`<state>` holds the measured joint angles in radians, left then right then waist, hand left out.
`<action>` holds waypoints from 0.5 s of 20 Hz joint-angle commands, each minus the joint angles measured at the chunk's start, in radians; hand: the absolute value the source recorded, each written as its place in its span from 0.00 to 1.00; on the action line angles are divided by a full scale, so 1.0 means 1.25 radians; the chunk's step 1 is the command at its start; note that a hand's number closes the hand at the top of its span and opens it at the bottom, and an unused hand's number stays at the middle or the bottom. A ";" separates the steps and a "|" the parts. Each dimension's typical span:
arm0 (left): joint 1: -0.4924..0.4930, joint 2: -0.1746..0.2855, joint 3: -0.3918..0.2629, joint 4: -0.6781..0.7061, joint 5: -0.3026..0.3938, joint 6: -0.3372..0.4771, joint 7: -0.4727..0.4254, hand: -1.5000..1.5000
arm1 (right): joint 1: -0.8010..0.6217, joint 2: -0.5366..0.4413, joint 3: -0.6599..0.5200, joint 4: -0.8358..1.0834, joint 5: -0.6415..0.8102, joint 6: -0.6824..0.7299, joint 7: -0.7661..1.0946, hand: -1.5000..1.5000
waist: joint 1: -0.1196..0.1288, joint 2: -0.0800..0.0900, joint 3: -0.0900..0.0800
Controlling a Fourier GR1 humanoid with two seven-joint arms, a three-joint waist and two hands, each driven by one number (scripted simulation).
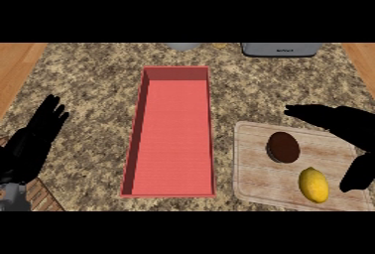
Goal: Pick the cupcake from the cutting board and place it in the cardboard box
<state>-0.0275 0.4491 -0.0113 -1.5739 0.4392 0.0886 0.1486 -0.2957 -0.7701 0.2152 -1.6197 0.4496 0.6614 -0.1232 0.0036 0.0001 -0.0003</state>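
Observation:
A dark brown cupcake [282, 147] sits on the pale wooden cutting board [253, 173] at the lower right, seen from above. A long red box [172, 131] lies open in the middle of the counter, to the left of the board. My right hand [344, 124] hovers over the board's far right corner, fingers straight and pointing left, thumb hanging down near the board's right edge; it is just right of the cupcake and does not touch it. My left hand [33, 141] rests open at the left edge, fingers up.
A yellow lemon [313, 184] lies on the board in front of the cupcake. A grey appliance [281, 48] and a grey round object [181, 46] stand at the counter's far edge. Wooden floor shows beyond both sides of the granite counter.

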 commanded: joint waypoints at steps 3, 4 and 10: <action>0.019 -0.020 0.010 -0.093 -0.024 0.013 0.078 0.50 | -0.025 0.061 -0.010 0.027 0.068 0.045 0.025 0.00 | 0.002 -0.001 0.000; 0.022 -0.044 -0.001 -0.059 -0.046 0.006 0.035 0.50 | -0.018 0.066 0.014 0.057 0.118 0.010 -0.015 0.00 | 0.002 0.000 0.000; -0.015 -0.048 0.051 -0.075 -0.040 -0.017 0.101 0.50 | -0.018 0.100 -0.029 0.075 0.148 0.037 -0.076 0.00 | 0.000 0.000 0.000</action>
<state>-0.0207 0.4003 0.0290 -1.6445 0.3921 0.0738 0.2249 -0.3052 -0.6909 0.1877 -1.5488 0.5975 0.6994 -0.1904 0.0038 0.0001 -0.0004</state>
